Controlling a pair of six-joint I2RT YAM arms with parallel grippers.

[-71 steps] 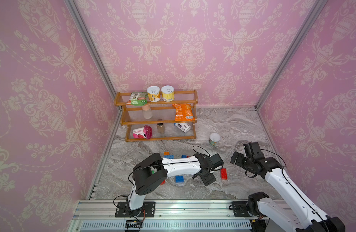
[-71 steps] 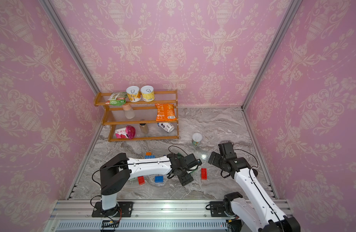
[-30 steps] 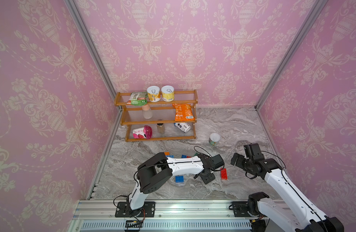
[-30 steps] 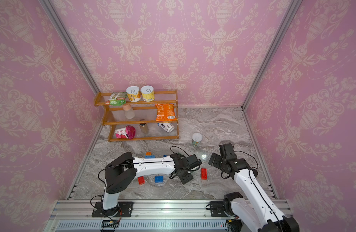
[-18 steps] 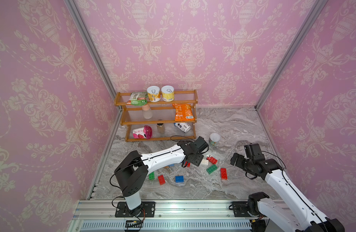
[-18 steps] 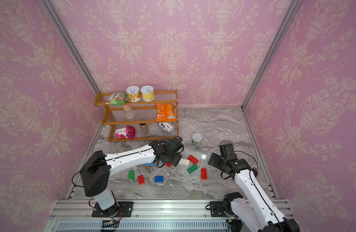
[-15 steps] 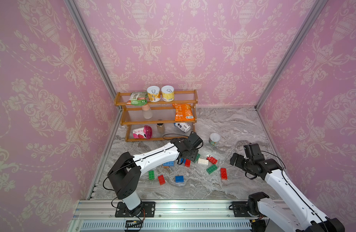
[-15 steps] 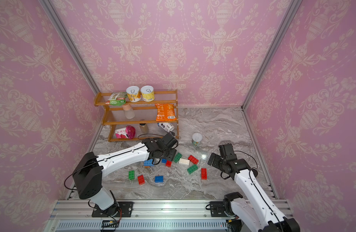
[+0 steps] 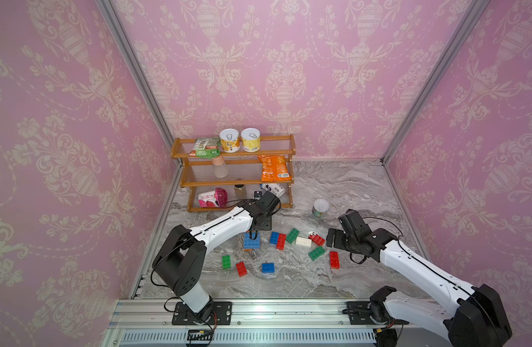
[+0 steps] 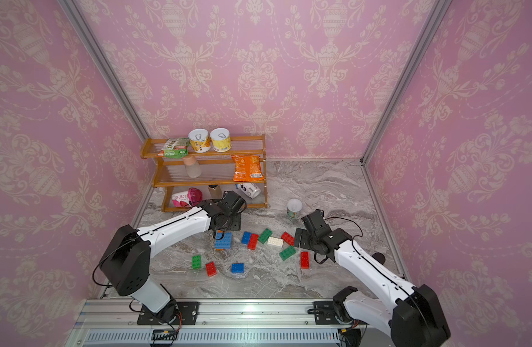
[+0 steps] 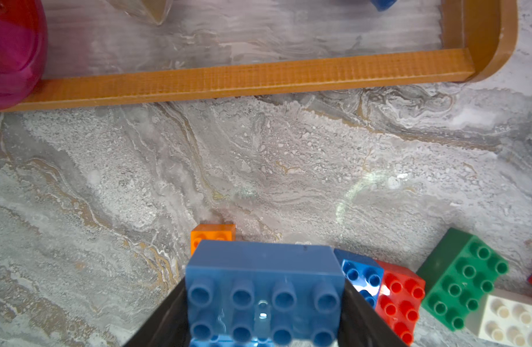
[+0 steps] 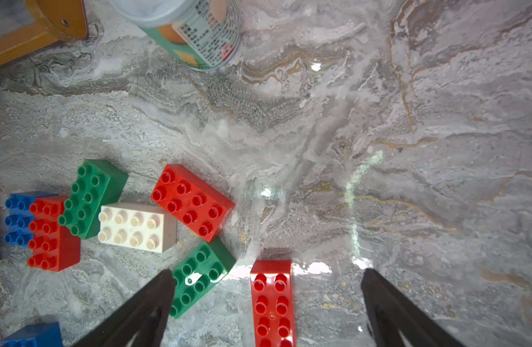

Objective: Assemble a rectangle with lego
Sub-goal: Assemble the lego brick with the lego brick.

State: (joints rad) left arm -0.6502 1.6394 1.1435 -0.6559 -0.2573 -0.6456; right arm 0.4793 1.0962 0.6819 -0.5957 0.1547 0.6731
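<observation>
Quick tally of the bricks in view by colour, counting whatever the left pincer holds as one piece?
Red bricks: 4
Green bricks: 3
Blue bricks: 4, counting the held blue brick
White brick: 1
Orange brick, partly hidden: 1
Total: 13

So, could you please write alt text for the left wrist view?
A blue eight-stud brick is clamped between two dark jaws over a grey marble table. An orange brick peeks out behind it, other coloured bricks lie alongside, and a wooden shelf rail crosses beyond.

Open marble floor [image 9: 348, 186] lies beside wooden rack [image 9: 249, 181] and can [image 9: 320, 207].
</observation>
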